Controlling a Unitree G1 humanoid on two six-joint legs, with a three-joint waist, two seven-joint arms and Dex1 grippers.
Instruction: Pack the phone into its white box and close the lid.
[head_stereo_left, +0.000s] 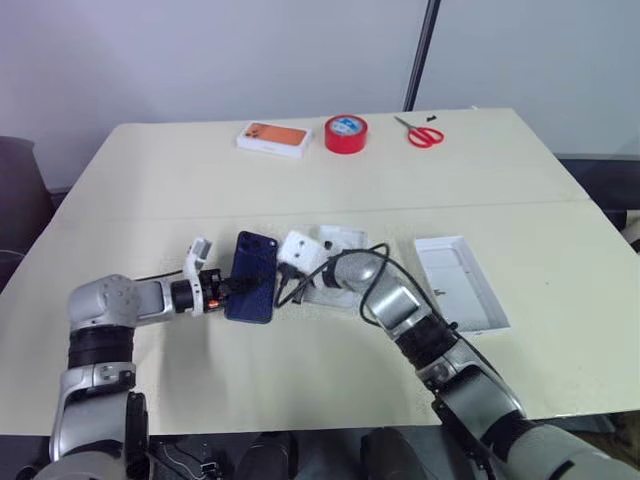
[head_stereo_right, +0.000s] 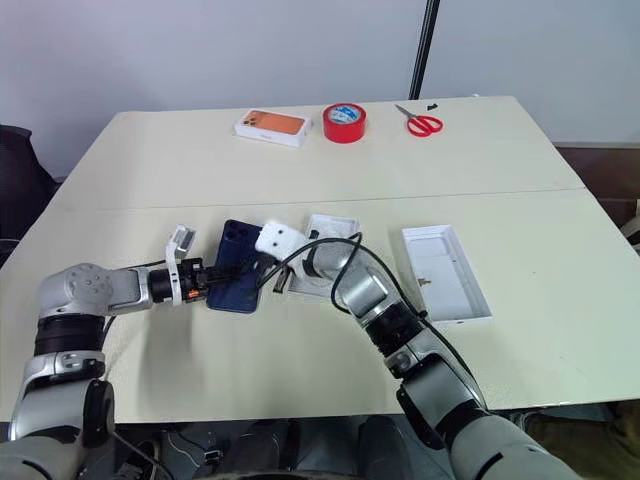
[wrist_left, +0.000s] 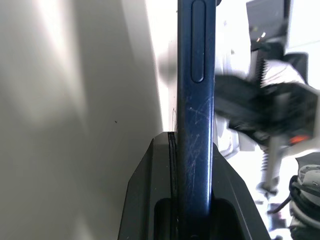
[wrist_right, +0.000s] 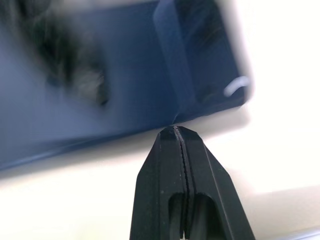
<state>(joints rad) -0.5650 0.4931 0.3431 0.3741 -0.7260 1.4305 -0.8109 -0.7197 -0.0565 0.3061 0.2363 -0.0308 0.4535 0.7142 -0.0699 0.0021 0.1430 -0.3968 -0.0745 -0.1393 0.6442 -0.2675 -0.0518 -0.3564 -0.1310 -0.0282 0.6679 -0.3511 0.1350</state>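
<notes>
My left gripper (head_stereo_left: 227, 288) is shut on the dark navy phone (head_stereo_left: 253, 272) near the table's middle. In the left wrist view the phone's (wrist_left: 196, 95) thin edge runs between the fingers (wrist_left: 150, 185). The phone's back faces up, with its camera bump at the far corner. At the phone's (wrist_right: 100, 95) right side my right gripper (wrist_right: 176, 132) is shut with nothing between its fingers, the tips right at the phone's rim. Just right of the phone lies the white box (head_stereo_left: 345, 238), partly hidden under my right arm. Further right the lid (head_stereo_left: 470, 305) lies with its white inside up.
An orange-topped white box (head_stereo_left: 272, 138), a red tape roll (head_stereo_left: 346, 134) and red-handled scissors (head_stereo_left: 424, 132) line the table's far edge. Black cables loop over my right wrist (head_stereo_left: 375, 265). Bare tabletop lies in front of the phone.
</notes>
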